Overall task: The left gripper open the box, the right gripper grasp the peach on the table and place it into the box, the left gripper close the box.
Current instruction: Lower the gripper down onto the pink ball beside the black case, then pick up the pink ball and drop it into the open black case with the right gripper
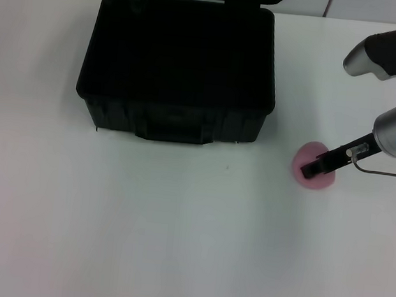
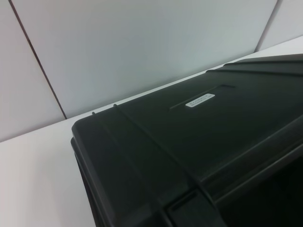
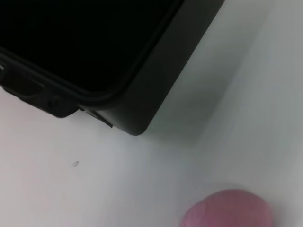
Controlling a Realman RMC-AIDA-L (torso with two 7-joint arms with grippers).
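Now box [image 1: 177,76] open on table [image 1: 140,234]; right pincer [image 1: 313,168] over peach [image 1: 313,178], grip state unclear; left pincer partly seen.

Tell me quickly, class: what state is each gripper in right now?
Left gripper: partly in view by the open lid; only the box lid shows in its wrist view.
Right gripper: down at the peach on the table; open or shut cannot be told.

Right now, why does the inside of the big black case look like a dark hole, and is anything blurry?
Head view: the open box swallows the light, so no inner detail shows. Right wrist view: the peach sits close and soft-edged. Left wrist view: the lid's white label is unreadable.
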